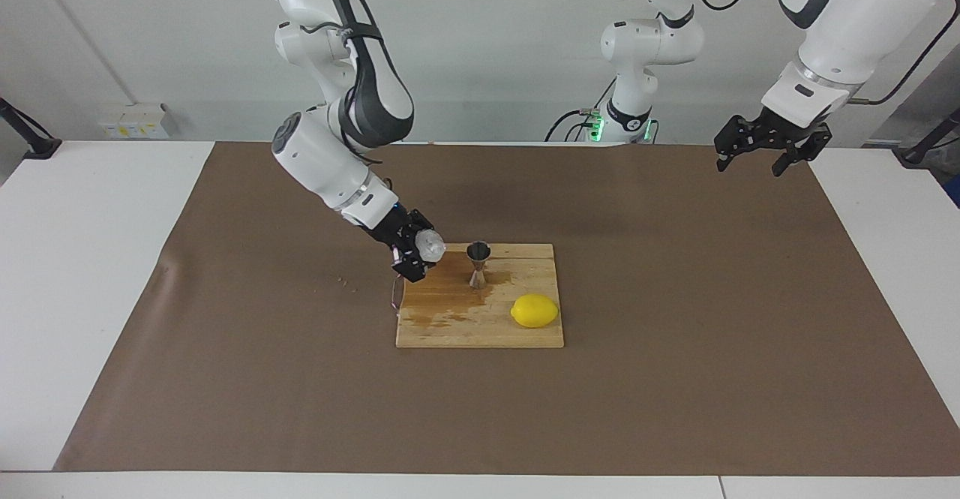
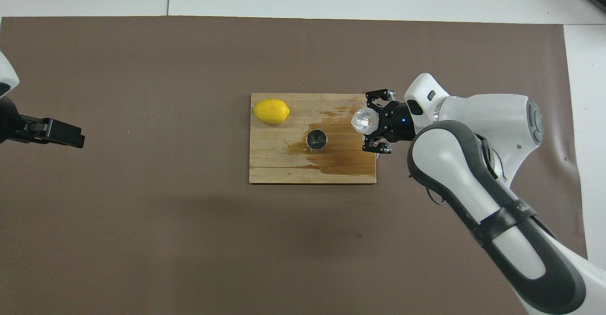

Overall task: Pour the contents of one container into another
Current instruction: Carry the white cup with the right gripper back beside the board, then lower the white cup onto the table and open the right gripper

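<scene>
On board [image 1: 480, 326]: jigger [image 1: 478, 263], contents unclear

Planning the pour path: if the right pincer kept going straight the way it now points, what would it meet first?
Probably the steel jigger. The right pincer, shut on the tipped plastic cup, points along the cutting board toward it. Height is hard to judge; the cup might pass over the jigger's rim.

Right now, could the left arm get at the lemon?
Probably yes. The left pincer hangs idle over the mat at its own end of the table, and the lemon lies on the cutting board corner toward that end, with nothing between them.
</scene>
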Controlling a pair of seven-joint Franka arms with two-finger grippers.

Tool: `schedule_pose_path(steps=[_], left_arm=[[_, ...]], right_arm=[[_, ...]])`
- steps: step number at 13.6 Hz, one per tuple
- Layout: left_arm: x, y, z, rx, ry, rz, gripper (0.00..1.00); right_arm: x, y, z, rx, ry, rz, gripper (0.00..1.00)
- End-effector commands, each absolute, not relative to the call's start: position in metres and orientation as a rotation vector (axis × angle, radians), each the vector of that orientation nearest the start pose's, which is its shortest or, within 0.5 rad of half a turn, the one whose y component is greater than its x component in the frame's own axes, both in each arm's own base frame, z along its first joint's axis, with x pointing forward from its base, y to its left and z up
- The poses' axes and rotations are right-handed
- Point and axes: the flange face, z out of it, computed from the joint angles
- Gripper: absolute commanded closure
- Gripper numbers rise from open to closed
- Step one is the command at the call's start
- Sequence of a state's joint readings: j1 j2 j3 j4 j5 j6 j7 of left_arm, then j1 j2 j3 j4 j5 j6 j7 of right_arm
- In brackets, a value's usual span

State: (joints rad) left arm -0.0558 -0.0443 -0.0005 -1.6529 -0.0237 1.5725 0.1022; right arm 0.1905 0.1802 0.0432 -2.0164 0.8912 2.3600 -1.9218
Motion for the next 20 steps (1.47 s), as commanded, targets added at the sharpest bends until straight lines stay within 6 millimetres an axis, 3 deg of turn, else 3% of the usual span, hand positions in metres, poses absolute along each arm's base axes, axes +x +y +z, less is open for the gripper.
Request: schedule_pose_path(steps=[1,4,6,7,10,15,16,18,19,20], left_arm=[[0.530,-0.031,0.613,-3.136,0.253,0.060,0.00],[0.530,-0.031,0.613,-3.136,0.251,0.060,0.00],[0.530,-0.031,0.613,-3.136,0.253,0.060,0.00],[0.530,-0.031,0.613,-3.136,0.253,0.060,0.00],[0.530,-0.032,0.613,-3.136,0.255,0.060,0.00],[0.530,-0.031,0.613,-3.136,0.253,0.060,0.00],[0.530,-0.031,0.613,-3.136,0.253,0.060,0.00],[0.530,-0.031,0.613,-3.136,0.253,0.060,0.00],[0.530,-0.031,0.613,-3.136,0.253,0.060,0.00],[0.530,-0.031,0.613,-3.136,0.251,0.060,0.00]], right_arm=[[0.580,0.097,0.370,-1.829,-1.834,-0.912,1.00],[0.570,0.033,0.334,-1.776,-1.772,-0.954,1.00],[0.565,-0.015,0.251,-1.667,-1.610,-1.036,1.00],[0.563,-0.024,0.238,-1.649,-1.631,-1.074,1.00],[0.556,-0.050,0.228,-1.645,-1.656,-1.104,1.00],[0.549,-0.070,0.216,-1.636,-1.718,-1.099,1.00],[0.548,-0.071,0.215,-1.641,-1.721,-1.093,0.92],[0.548,-0.071,0.214,-1.644,-1.721,-1.091,0.45],[0.548,-0.072,0.214,-1.646,-1.724,-1.090,0.08],[0.548,-0.072,0.215,-1.647,-1.723,-1.092,0.00]])
